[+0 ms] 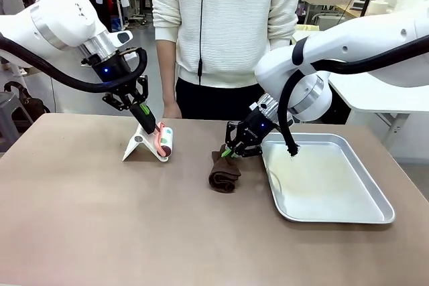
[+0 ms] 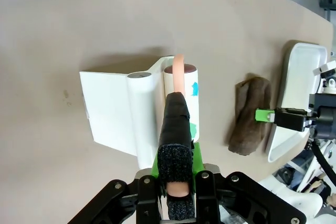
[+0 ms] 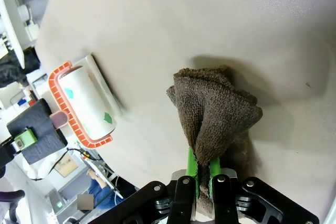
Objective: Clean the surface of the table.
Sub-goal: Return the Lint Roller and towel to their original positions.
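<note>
Front view: table (image 1: pixel 100 226) fills lower frame. L arm enters upper left, angled down-right; L gripper (image 1: pixel 149 124) has jaws clamped on handle (image 2: pixel 176 124) of lint roller (image 1: pixel 165 141), roller head at its white stand (image 1: pixel 137 145), centre-left. R arm enters from right, wrist bent down-left; R gripper (image 1: pixel 230 152) at centre, fingers (image 3: pixel 193 167) pinching top fold of brown cloth (image 1: pixel 224 172), cloth's lower part resting on table. Tray (image 1: pixel 375 199) lies right of cloth, just beside it. Person (image 1: pixel 224 25) stands at far edge, top centre.

left gripper (image 1: pixel 147 118) clamps lint roller (image 1: pixel 163 141) handle; right gripper (image 1: pixel 231 152) pinches brown cloth (image 1: pixel 224 173) on table (image 1: pixel 100 219).
</note>
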Controlling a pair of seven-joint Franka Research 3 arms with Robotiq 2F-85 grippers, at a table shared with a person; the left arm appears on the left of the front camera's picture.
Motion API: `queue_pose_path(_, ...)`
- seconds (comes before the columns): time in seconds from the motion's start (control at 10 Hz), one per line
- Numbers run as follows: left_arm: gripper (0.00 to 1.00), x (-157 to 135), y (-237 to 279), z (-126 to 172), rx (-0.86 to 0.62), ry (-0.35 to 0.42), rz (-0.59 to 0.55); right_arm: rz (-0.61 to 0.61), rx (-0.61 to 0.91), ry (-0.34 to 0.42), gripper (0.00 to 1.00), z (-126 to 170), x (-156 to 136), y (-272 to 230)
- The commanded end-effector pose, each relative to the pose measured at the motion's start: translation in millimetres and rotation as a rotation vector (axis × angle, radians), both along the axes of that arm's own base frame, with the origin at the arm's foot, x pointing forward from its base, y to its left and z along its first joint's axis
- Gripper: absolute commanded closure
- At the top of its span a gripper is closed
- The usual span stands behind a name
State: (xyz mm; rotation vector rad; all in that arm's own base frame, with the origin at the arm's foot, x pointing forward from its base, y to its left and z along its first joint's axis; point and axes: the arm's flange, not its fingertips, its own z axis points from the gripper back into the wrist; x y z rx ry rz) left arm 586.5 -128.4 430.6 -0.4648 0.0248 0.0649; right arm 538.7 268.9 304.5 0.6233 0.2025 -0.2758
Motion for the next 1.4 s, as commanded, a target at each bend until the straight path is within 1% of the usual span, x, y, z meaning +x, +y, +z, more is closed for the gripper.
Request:
queue_pose_path(0.0, 0.78, 6.2, 0.1, -1.3, 0.05, 0.0, 0.011, 0.001, 0.005, -0.005, 0.91, 0.8, 0.3, -0.1)
queue_pose_path(0.2, 0.78, 6.3, 1.3, -4.6, 0.066, 0.002, 0.001, 0.001, 0.005, -0.005, 0.91, 0.8, 0.3, -0.1)
queue_pose_path(0.3, 0.78, 5.7, 1.4, -4.4, 0.074, -0.017, -0.017, 0.001, 0.005, -0.005, 0.91, 0.8, 0.3, -0.1)
queue_pose_path(0.5, 0.78, 6.3, 2.4, -5.0, 0.079, -0.018, -0.017, 0.01, 0.004, 0.004, 0.91, -0.3, 0.2, -0.9)
queue_pose_path(0.6, 0.52, 6.6, 1.4, -5.1, 0.083, -0.013, -0.013, 0.013, 0.002, 0.016, 0.5, -0.3, 0.4, -1.7)
queue_pose_path(0.7, 0.2, 6.4, 0.9, -5.1, 0.093, -0.011, -0.013, 0.015, 0.001, 0.019, 0.37, -0.6, 0.8, -1.9)
queue_pose_path(0.8, 0.0, 6.1, 1.9, -4.1, 0.091, -0.011, -0.009, 0.013, 0.006, 0.024, 0.0, -1.1, 2.1, -2.0)
queue_pose_path(1.0, 0.0, 5.3, 6.9, -1.3, 0.085, -0.016, 0.0, 0.014, 0.012, 0.038, 0.0, -2.8, 4.0, -2.5)
queue_pose_path(1.1, 0.0, 4.0, 11.0, 0.7, 0.08, -0.022, 0.006, 0.016, 0.011, 0.043, 0.12, -3.6, 4.5, -3.0)
queue_pose_path(1.2, 0.0, -0.4, 16.7, 3.8, 0.067, -0.032, 0.007, 0.02, 0.013, 0.044, 0.02, -3.2, 4.1, -4.0)
queue_pose_path(1.3, 0.0, -6.6, 22.2, 6.9, 0.058, -0.043, -0.001, 0.03, 0.025, 0.046, 0.0, -1.0, 4.1, -7.5)
